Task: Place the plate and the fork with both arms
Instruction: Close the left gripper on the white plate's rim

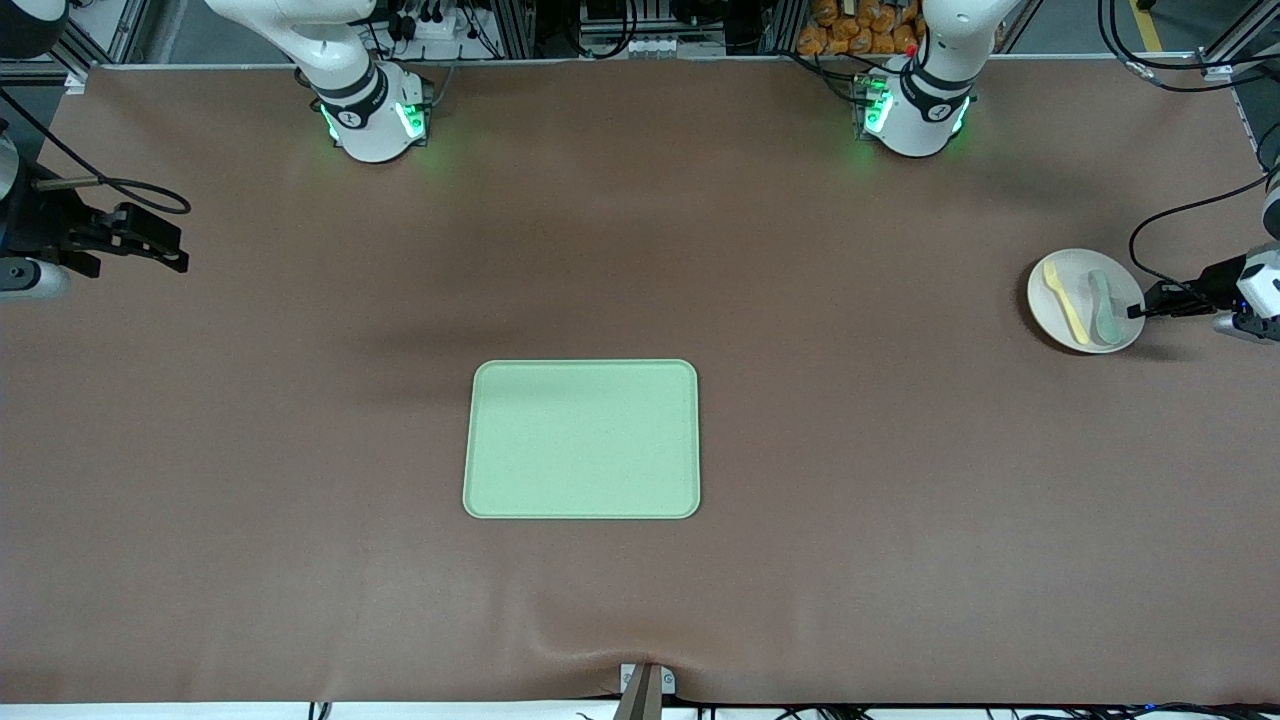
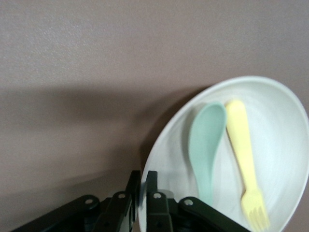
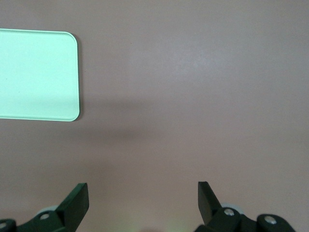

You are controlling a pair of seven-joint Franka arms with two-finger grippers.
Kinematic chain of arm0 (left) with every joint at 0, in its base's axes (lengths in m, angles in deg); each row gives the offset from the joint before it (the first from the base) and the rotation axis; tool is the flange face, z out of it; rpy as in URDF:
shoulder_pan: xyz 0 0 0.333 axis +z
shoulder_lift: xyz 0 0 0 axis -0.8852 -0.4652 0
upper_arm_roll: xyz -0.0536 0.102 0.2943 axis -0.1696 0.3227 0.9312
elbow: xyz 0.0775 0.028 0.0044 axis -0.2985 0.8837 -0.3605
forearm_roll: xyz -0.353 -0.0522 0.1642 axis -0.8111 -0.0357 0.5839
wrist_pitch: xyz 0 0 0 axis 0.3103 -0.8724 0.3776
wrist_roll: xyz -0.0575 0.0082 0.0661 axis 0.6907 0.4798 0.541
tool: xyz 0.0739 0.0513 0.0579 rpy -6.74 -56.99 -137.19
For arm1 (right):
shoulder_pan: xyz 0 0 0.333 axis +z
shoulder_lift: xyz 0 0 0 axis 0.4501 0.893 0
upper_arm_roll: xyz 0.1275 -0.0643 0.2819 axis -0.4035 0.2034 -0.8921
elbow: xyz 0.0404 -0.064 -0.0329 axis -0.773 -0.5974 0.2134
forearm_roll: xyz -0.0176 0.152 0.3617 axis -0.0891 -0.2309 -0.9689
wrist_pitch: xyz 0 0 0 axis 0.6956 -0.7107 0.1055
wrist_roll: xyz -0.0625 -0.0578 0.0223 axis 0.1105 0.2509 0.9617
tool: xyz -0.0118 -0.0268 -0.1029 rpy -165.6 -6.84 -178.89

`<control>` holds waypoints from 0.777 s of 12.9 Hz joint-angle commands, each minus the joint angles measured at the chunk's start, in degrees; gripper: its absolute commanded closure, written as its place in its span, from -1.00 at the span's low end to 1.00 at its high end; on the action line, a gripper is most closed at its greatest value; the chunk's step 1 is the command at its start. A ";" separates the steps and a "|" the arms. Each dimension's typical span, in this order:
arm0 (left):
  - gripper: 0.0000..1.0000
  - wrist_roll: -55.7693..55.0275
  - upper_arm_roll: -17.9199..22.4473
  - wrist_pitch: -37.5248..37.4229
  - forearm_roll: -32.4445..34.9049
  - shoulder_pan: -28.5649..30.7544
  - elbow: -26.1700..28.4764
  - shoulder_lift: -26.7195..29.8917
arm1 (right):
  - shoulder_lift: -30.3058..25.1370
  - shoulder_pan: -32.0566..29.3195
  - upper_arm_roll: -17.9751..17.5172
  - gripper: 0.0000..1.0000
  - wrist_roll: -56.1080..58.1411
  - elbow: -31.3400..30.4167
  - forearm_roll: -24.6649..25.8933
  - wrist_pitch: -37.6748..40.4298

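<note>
1. There, at the left arm's end of the table, sat the plate [image 1: 1062,318], with the fork [image 1: 1064,300] and a spoon [image 1: 1104,307] lying side by side in it.
2. The left gripper [image 1: 1140,310] was clenched on the plate's rim, one finger [image 2: 129,203] on each face of the edge.
3. A green tray [image 1: 582,440] lay mid-table, well apart from the plate and nearer the front camera.
4. The right gripper [image 1: 180,260] waited at the right arm's end of the table, its fingers [image 3: 77,203] spread wide with nothing between them.
</note>
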 commanded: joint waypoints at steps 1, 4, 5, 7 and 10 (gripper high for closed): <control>1.00 1.41 -0.49 -1.10 -1.13 0.70 -0.06 0.58 | -0.57 0.28 0.10 -1.00 0.15 -0.48 0.51 0.09; 1.00 0.80 -1.37 -4.42 -1.13 0.35 -1.46 0.75 | -0.49 0.28 0.10 -1.00 0.15 -0.48 0.51 0.00; 1.00 0.62 -2.07 -7.48 -1.13 0.35 -3.30 0.75 | -0.49 0.36 0.10 -1.00 0.15 -0.48 0.51 0.00; 1.00 0.53 -3.56 -12.42 -1.04 -0.08 -6.55 0.67 | -0.49 0.36 0.10 -1.00 0.15 -0.48 0.51 -0.08; 1.00 0.71 -8.30 -13.22 -0.78 -0.53 -9.90 0.67 | -0.49 0.36 0.10 -1.00 0.15 -0.48 0.51 -0.08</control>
